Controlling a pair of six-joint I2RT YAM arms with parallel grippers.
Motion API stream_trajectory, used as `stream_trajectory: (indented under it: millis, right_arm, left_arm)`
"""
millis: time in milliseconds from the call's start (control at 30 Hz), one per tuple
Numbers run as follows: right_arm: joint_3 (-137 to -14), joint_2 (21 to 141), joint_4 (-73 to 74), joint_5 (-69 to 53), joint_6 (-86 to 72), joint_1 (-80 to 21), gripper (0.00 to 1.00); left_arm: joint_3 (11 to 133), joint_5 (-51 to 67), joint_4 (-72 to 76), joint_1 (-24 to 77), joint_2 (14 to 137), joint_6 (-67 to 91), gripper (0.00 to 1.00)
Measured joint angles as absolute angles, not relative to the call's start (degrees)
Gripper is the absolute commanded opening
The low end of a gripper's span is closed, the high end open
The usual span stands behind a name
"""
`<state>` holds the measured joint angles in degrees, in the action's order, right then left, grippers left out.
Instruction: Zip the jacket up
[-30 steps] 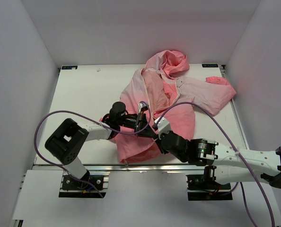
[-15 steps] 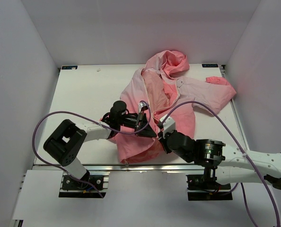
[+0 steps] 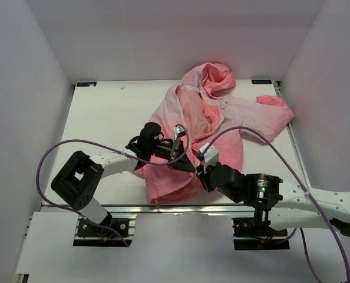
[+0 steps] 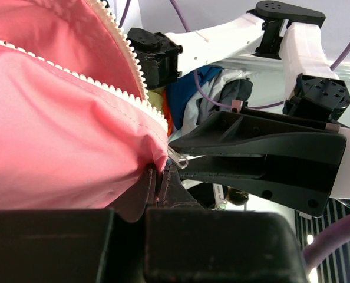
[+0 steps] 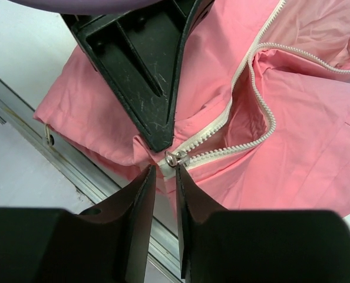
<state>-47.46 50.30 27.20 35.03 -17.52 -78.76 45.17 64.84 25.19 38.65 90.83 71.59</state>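
Your left fingers [image 4: 148, 191] pinch the jacket [image 3: 246, 115] hem beside the zipper slider [image 5: 177, 158], while your right fingers [image 5: 141, 200] stand slightly apart at it.

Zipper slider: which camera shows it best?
Right wrist view: the zipper slider sits centred and sharp where the white teeth meet. The left wrist view shows only its small pull tab; from above, the arms hide it.

The left arm [image 3: 113, 162] and right arm [image 3: 316, 198] have white links and black joint housings, each trailing a purple cable [image 4: 334, 244]. Their black wedge-shaped fingers [image 5: 145, 71] show fine scratches.
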Motion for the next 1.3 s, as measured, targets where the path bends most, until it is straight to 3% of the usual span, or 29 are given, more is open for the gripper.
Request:
stream_trajectory:
  millis: [167, 267, 333, 367, 433, 933, 1100, 1300]
  right_arm:
    - [-47.46, 50.33, 27.24, 35.59, -17.87, -78.76, 0.25]
    - [-47.46, 50.15, 27.24, 35.94, -18.2, -78.76, 0.16]
    - [-47.46, 50.0, 27.24, 36.1, -18.52, -78.76, 0.03]
    - [-47.44, 50.0, 27.24, 36.1, -18.59, -78.76, 0.03]
    - [-47.42, 50.06, 27.24, 36.1, -18.85, -78.76, 0.09]
    - [-46.09, 51.88, 27.33, 36.51, -18.98, -78.72, 0.23]
    - [-45.95, 52.51, 28.27, 36.51, -19.03, -78.43, 0.24]
    - [-45.93, 52.49, 28.49, 36.53, -19.07, -78.41, 0.14]
  left_arm:
    - [45.17, 64.45, 23.05, 38.81, 90.04, 69.87, 0.0]
    - [45.17, 64.42, 22.41, 38.87, 89.97, 69.36, 0.0]
    - [45.19, 64.4, 22.11, 38.92, 89.97, 69.06, 0.0]
    - [45.28, 64.38, 21.82, 38.96, 89.97, 68.93, 0.0]
    - [45.6, 64.36, 21.37, 39.13, 89.97, 68.64, 0.0]
    - [46.48, 64.18, 20.78, 39.66, 89.97, 67.72, 0.0]
    - [46.65, 63.92, 20.51, 39.77, 89.97, 67.48, 0.0]
    - [46.89, 63.83, 20.49, 39.92, 89.97, 67.46, 0.0]
